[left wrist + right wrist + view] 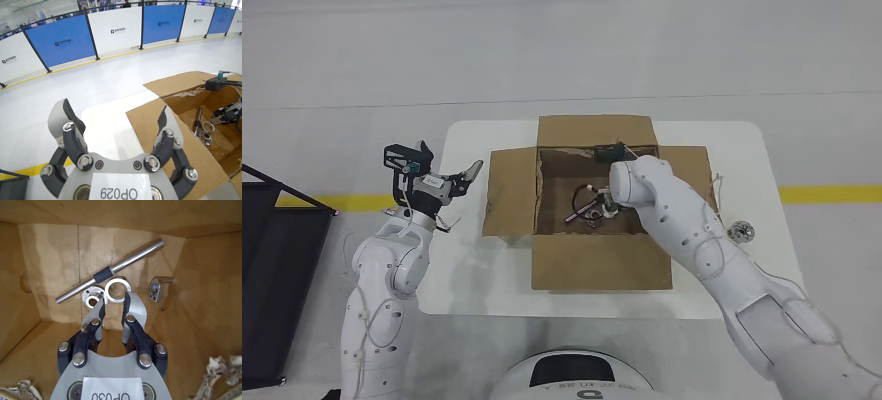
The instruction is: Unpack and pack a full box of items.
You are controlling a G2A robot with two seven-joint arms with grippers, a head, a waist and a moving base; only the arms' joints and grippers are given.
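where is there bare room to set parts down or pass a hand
Freest is the table strip between the left flap of the box and the table's left edge, near the front; the left end effector hovers farther back. Inside, the floor past the rod, away from the ring, is bare. Crowded: rod, ring and flange bunch at the right end effector.

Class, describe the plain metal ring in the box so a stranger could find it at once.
Look inside the open cardboard box on the white table, beside the long steel rod. The ring lies between the rod and the open right gripper. Unlike the flanged collar next to it, it is a plain wide hoop without bolt holes.
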